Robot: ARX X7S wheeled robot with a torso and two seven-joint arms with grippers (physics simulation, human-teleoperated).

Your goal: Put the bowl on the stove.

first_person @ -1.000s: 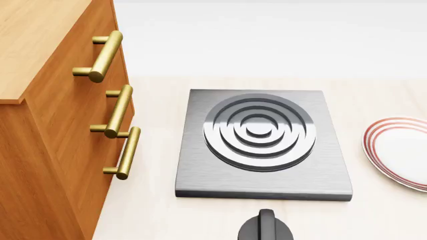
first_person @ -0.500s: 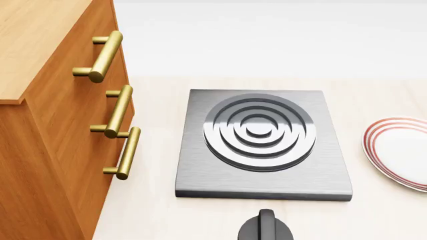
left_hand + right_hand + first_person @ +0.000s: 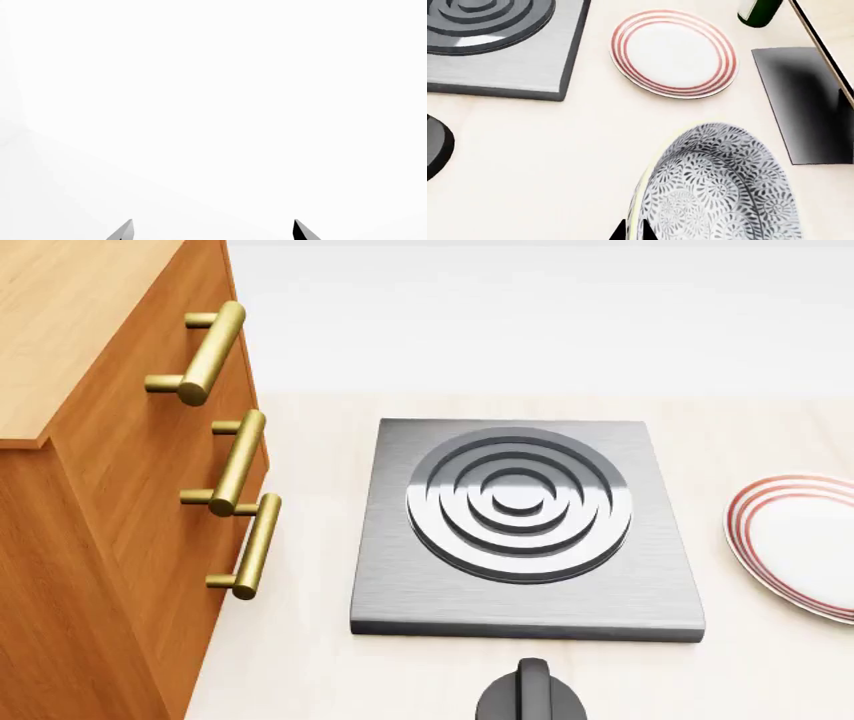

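Observation:
The bowl (image 3: pixel 720 190), white with a dense grey-blue floral pattern and a pale rim, fills the near part of the right wrist view. My right gripper (image 3: pixel 632 232) is shut on the bowl's rim, one dark fingertip on each side of it. The stove (image 3: pixel 400 590) is a dark-grey slab with a ringed burner, in the middle of the head view; its corner also shows in the right wrist view (image 3: pixel 514 70), apart from the bowl. My left gripper (image 3: pixel 212 231) is open and empty against plain white. Neither gripper nor the bowl shows in the head view.
A red-ringed white plate (image 3: pixel 672 52) lies between the stove and the bowl, and at the head view's right edge (image 3: pixel 801 540). A black knob (image 3: pixel 531 695) sits in front of the stove. A wooden cabinet (image 3: pixel 94 490) with brass handles stands at the left. A green bottle (image 3: pixel 757 11) and a dark panel (image 3: pixel 800 100) lie beyond the plate.

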